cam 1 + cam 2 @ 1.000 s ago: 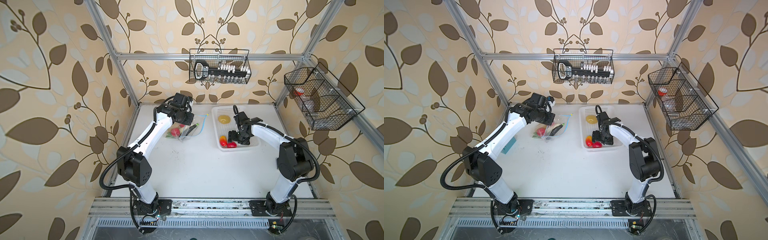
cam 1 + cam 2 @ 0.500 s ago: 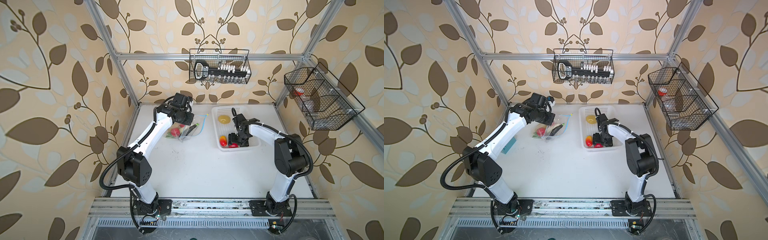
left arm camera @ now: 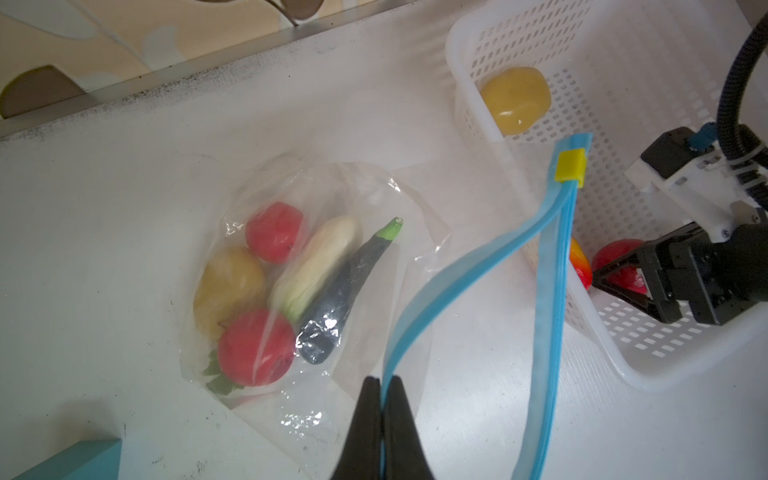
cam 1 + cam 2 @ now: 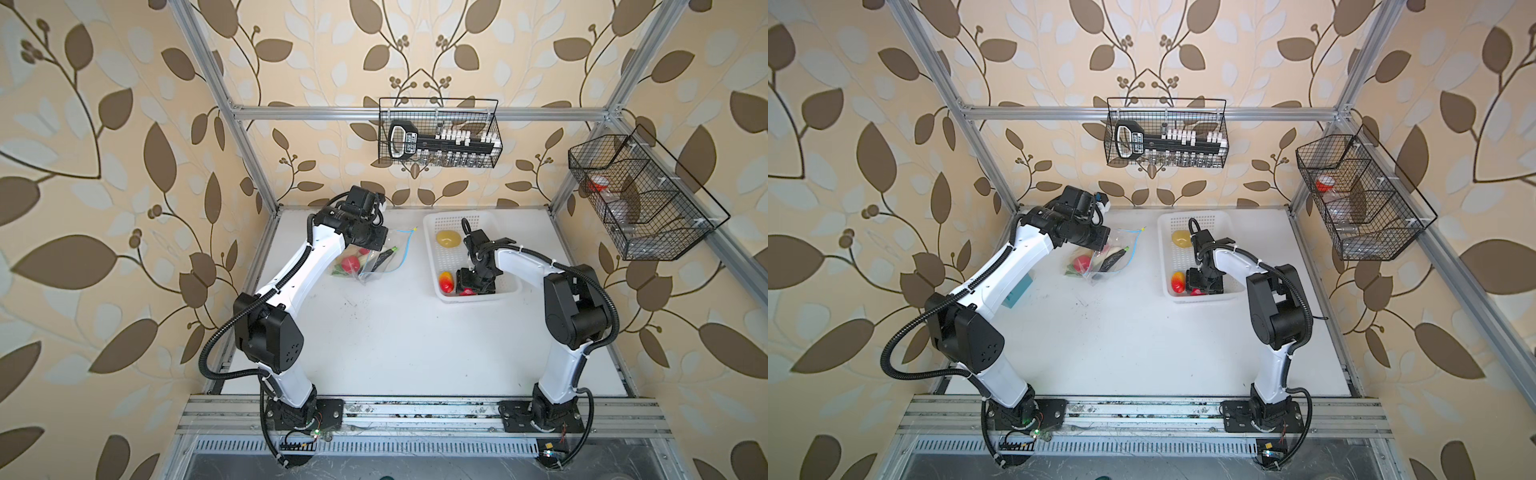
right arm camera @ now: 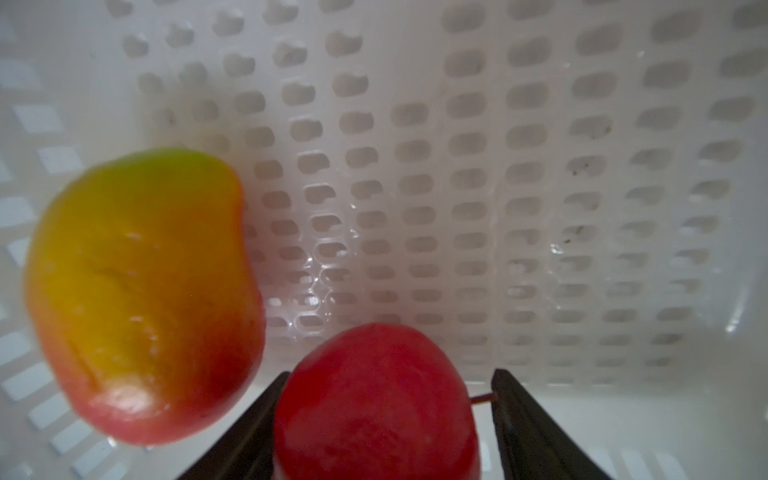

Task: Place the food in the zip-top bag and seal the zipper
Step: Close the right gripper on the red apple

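**Red fruit next, blue strip held up**

Clear plastic makes the zip-top bag (image 4: 376,259). It lies on the white table (image 4: 395,340), a little left of the middle in both top views, up near the back wall. The white basket (image 4: 453,216) sits to its right, apart from it.

The left jaws are pressed together on one lip of the blue zipper (image 3: 457,270). They hold that lip up, away from the other lip, so the bag's mouth gapes toward the basket. I think this is so food can drop in easily. The yellow slider (image 3: 569,166) sits at the far end of the strip, so the bag is not sealed.

Inside the bag are a small tomato (image 3: 274,237), a big tomato (image 3: 257,347), a tan potato (image 3: 228,286), a cabbage (image 3: 316,262), an eggplant (image 3: 349,286) and a green leaf (image 3: 216,374).

Three pieces are left in the basket. A yellow potato (image 4: 448,239) is at its upper end. A mango (image 5: 141,295) and a red fruit (image 5: 374,407) share its lower left corner. The right jaws reach down there and stand apart, one on each side of the red fruit. One touches it. The other has a small gap, and only the thin stem reaches it. So the fruit is not gripped yet. The mango lies just beside it, so the squeeze must not catch the mango too.
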### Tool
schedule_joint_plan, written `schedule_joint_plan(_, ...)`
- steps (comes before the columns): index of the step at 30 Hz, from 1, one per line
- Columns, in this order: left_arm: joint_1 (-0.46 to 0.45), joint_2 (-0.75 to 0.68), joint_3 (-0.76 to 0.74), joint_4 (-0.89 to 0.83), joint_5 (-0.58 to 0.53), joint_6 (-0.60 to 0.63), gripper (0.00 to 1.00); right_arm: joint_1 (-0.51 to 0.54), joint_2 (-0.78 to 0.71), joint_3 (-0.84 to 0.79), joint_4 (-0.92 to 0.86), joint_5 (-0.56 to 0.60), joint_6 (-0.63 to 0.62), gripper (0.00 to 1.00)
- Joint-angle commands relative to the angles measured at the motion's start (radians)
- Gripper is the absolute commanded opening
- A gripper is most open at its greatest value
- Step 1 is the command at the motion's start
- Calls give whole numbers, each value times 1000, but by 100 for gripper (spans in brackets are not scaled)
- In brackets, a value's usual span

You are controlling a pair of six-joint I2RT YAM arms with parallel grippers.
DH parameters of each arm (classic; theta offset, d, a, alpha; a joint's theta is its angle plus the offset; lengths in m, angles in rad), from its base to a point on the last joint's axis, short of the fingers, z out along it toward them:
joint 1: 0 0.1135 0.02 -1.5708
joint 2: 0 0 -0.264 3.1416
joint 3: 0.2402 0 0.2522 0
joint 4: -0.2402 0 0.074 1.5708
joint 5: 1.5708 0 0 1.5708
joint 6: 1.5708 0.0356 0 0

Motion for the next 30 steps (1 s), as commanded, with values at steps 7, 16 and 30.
schedule_joint_plan(7, -6, -19, 6, 10, -11, -9, 0, -8, 22, 27, 2, -15, -6, 63)
schedule_joint_plan(16, -6, -24, -2, 15, -12, -9, 0, -8, 17, 22, 8, -22, 0, 53)
schedule_joint_plan(30, -6, -24, 0, 19, -8, -13, 0, -11, -4, -10, 64, -51, 39, 40)
